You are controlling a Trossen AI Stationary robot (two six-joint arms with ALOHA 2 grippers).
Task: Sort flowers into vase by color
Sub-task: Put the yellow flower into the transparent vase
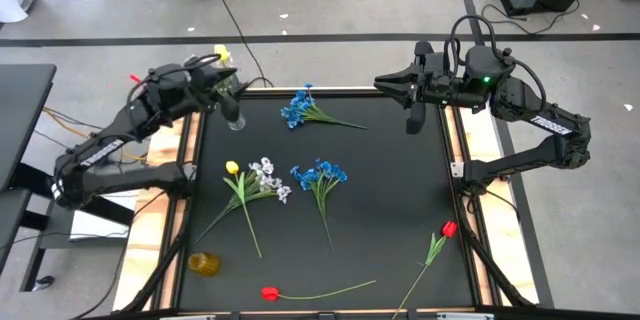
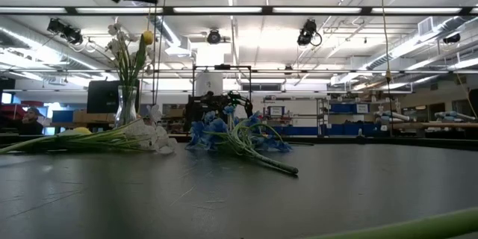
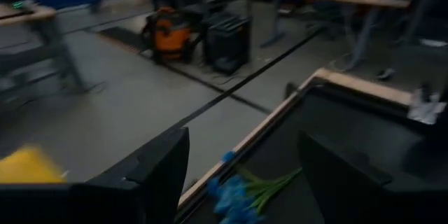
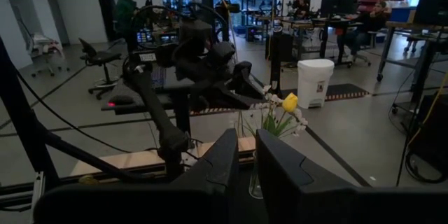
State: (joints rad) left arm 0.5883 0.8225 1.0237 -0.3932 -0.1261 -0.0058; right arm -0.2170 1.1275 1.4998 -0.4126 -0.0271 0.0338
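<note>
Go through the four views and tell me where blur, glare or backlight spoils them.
Left wrist view: motion-smeared, the blue blossom cluster soft. Low view: bright ceiling strip lights backlight the clear glass vase; a thick green stalk is blurred in the foreground. High view: sharp, evenly lit. Right wrist view: clear, windows bright.

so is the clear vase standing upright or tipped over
Upright. In the low view the clear vase stands on its base at the table's far left, white and yellow flowers rising straight from its mouth.

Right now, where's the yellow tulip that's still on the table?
In the high view the yellow tulip lies on the mat's left half, beside the white blossom cluster, its stalk running toward the near edge.
</note>
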